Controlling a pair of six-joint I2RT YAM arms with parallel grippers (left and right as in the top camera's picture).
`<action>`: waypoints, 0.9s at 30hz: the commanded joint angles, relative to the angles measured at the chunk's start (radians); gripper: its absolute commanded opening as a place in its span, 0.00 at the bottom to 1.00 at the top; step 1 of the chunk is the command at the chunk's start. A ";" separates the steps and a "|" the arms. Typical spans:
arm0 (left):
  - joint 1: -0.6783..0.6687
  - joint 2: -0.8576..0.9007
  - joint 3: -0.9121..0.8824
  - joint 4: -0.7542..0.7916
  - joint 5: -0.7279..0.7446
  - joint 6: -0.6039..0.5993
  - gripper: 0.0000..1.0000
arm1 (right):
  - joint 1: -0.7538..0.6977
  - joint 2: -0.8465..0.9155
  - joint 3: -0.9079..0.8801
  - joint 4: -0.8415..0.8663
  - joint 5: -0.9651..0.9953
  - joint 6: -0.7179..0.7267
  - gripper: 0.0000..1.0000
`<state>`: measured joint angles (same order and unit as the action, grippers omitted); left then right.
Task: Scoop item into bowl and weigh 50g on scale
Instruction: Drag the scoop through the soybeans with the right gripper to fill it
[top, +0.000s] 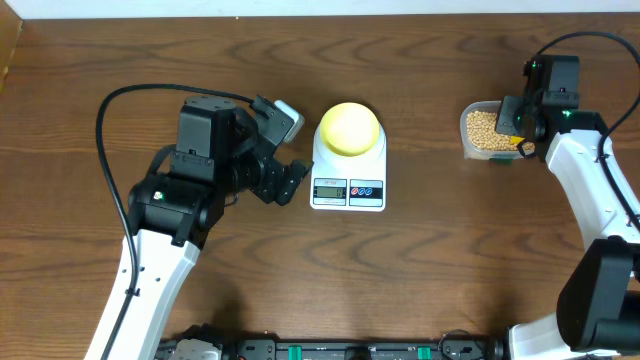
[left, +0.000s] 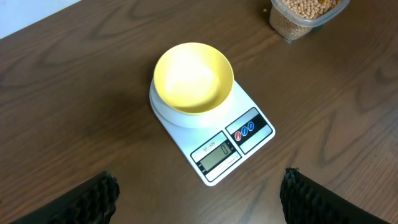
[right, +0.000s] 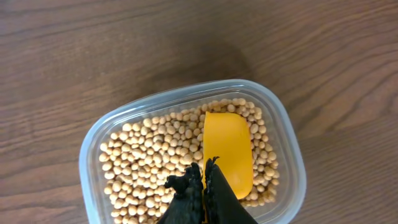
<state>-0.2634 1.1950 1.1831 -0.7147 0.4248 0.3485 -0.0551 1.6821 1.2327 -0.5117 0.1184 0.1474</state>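
The pale yellow bowl (top: 348, 128) (left: 193, 78) stands empty on the white scale (top: 348, 192) (left: 242, 134), whose display reads 0. My left gripper (top: 292, 150) (left: 199, 186) hovers open just left of the scale, with nothing between its fingers. Tan beans (top: 482, 125) (right: 149, 162) fill a clear plastic tub (top: 468, 150) (right: 283, 118) at the right. Over the tub, my right gripper (top: 515, 135) (right: 203, 171) is shut on the handle of a bright yellow scoop (right: 228, 149). The scoop's blade lies on the beans at the tub's right side.
The dark wooden table (top: 440, 260) reaches to a pale wall along the far edge. The left arm's black cable (top: 110, 150) loops over the table at the left. The tub sits about a hand's width right of the scale.
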 joint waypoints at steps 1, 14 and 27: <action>0.004 0.001 -0.016 -0.003 0.020 0.006 0.85 | -0.004 0.005 -0.012 0.000 -0.051 -0.006 0.01; 0.004 0.001 -0.016 -0.003 0.020 0.006 0.85 | -0.004 0.005 -0.012 -0.001 -0.098 -0.006 0.01; 0.004 0.001 -0.016 -0.003 0.020 0.006 0.85 | -0.023 0.005 -0.013 0.000 -0.193 -0.007 0.01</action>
<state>-0.2634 1.1950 1.1831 -0.7147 0.4248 0.3485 -0.0616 1.6821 1.2282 -0.5121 -0.0097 0.1474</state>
